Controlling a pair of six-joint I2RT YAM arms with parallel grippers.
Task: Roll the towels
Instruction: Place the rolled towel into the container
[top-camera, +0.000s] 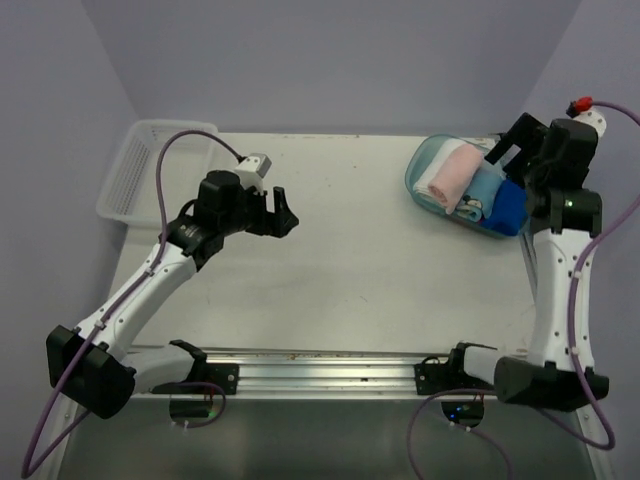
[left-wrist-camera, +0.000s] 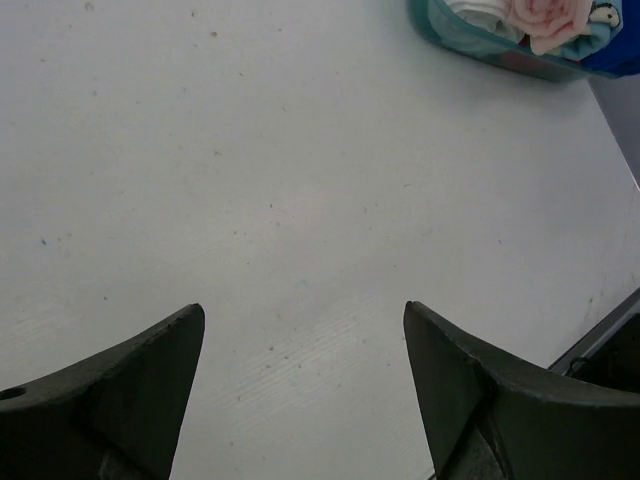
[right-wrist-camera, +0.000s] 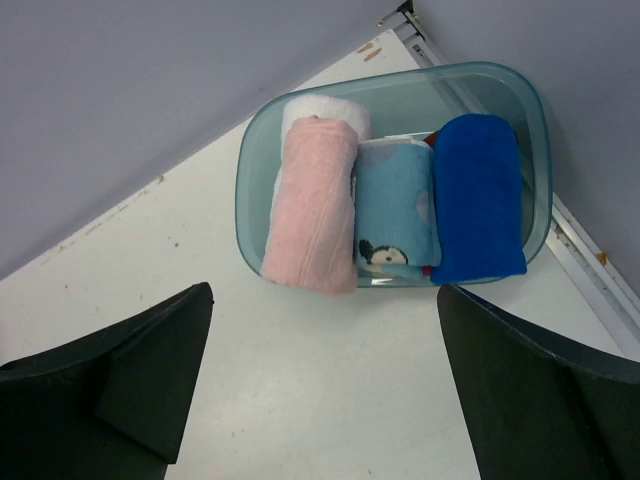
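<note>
A clear teal bin (top-camera: 425, 165) stands at the table's back right. It holds rolled towels side by side: pink (top-camera: 450, 175), light blue with a cartoon print (top-camera: 480, 190) and dark blue (top-camera: 510, 205). In the right wrist view the bin (right-wrist-camera: 245, 200) shows the pink roll (right-wrist-camera: 310, 200), the light blue roll (right-wrist-camera: 395, 205), the dark blue roll (right-wrist-camera: 478, 195) and a white one (right-wrist-camera: 325, 108) behind. My right gripper (top-camera: 508, 145) (right-wrist-camera: 325, 290) hangs open and empty above the bin. My left gripper (top-camera: 283, 215) (left-wrist-camera: 300, 310) is open and empty over bare table at centre left; the bin (left-wrist-camera: 470, 40) shows far off.
A white plastic basket (top-camera: 150, 170) sits at the table's back left corner. A metal rail (top-camera: 320, 365) runs along the near edge between the arm bases. The table's right edge (right-wrist-camera: 590, 260) lies just beyond the bin. Purple walls close the back and sides.
</note>
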